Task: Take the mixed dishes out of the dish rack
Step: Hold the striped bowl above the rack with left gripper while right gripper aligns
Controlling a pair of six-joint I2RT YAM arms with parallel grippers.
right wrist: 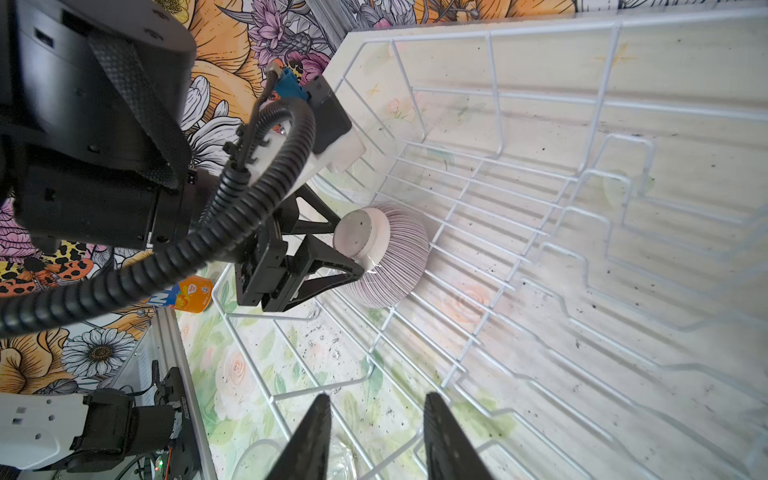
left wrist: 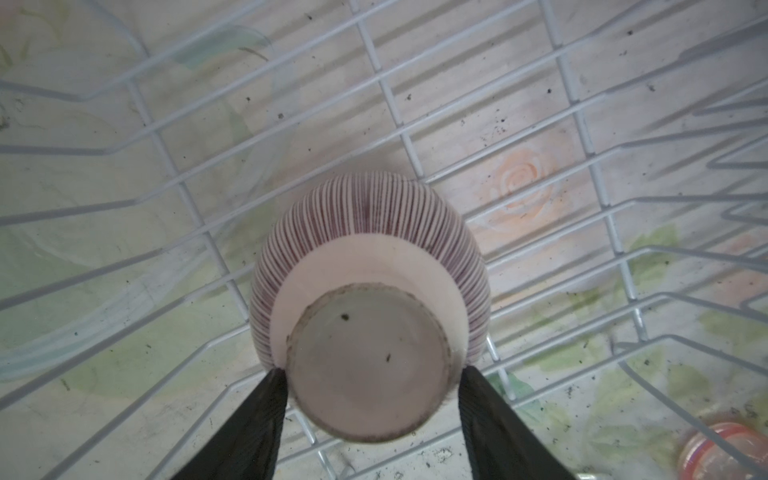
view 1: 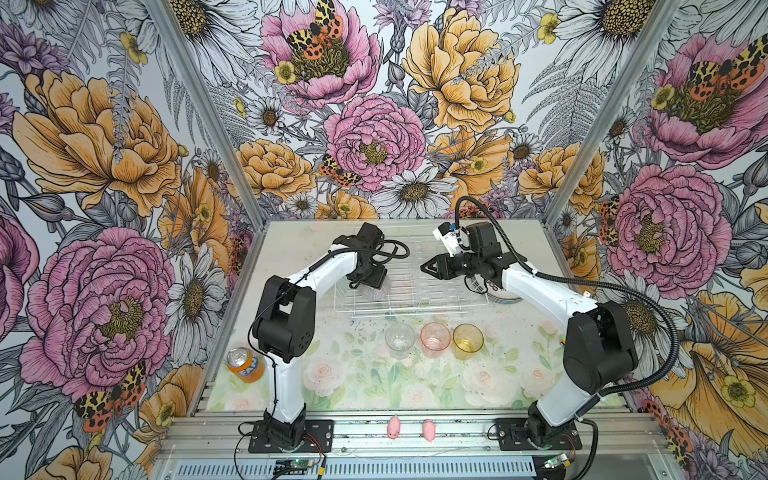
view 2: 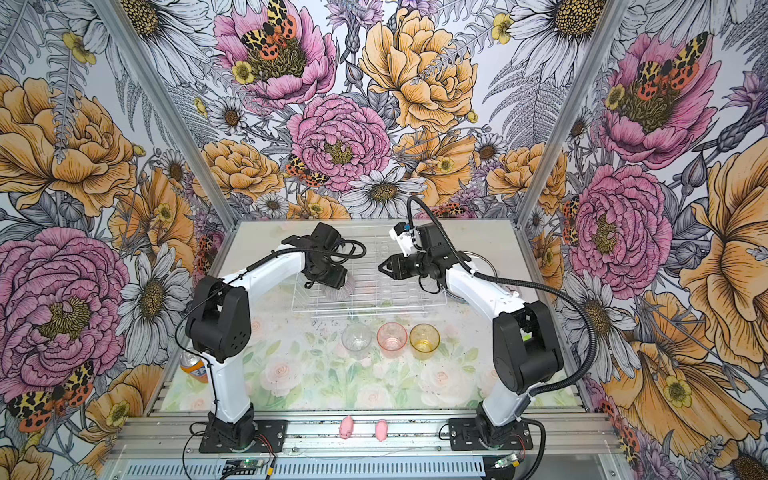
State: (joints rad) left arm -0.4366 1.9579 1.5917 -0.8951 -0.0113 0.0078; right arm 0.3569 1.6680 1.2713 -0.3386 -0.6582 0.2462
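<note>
Bowl [left wrist: 370, 266] sat upside down in rack [left wrist: 575, 99], left gripper [left wrist: 372, 372] part-open around its foot ring. Ribbed, rigid, probably slick and brittle; foot looked the best hold. Right gripper [right wrist: 377, 395] part-open, empty.

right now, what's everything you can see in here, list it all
dish rack: 1, white wire, middle of the table towards the back
ribbed bowl: 1, pale with dark ribs, upside down in the rack's left end
tumblers: 3, clear, pink, amber, upright in a row in front of the rack
plates: stack, count hidden, pale, right of the rack under the right arm
soda can: 1, orange, left front of the table
pig figures: 2, pink, front rail between the arm bases
left gripper: black, part-open around the bowl's foot
right gripper: black, open and empty, over the rack
</note>
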